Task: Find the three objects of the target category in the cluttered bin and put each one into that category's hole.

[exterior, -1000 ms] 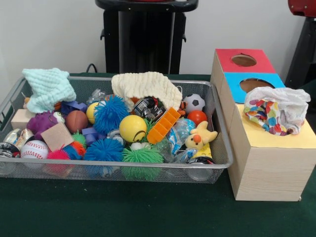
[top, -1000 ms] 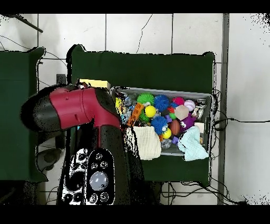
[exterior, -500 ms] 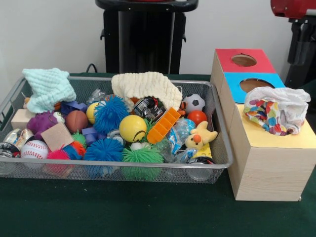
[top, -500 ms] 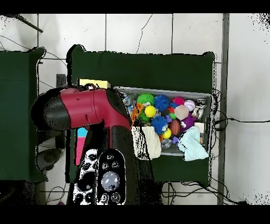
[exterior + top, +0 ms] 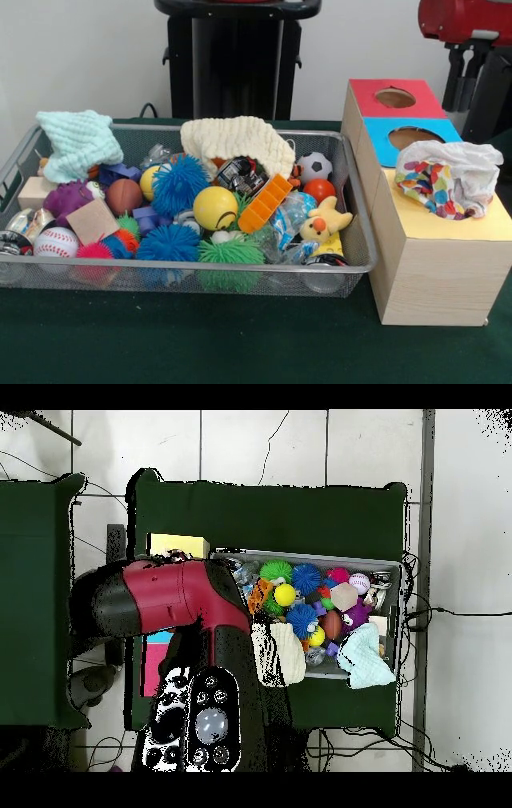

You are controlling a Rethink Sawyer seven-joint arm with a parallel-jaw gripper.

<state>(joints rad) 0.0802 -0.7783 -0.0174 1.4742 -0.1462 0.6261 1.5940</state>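
A mesh bin [image 5: 352, 240] crammed with toys sits on the green surface [image 5: 200, 336], left of a wooden box [image 5: 424, 272] whose yellow hole holds a spotted cloth [image 5: 448, 178]. The red arm [image 5: 170, 594] looms above (pincer closed).

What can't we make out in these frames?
- Tool: overhead, the arm covers it.
- Yellow section's hole: hidden by the patterned cloth.
- Bin left end, overhead: covered by the arm.
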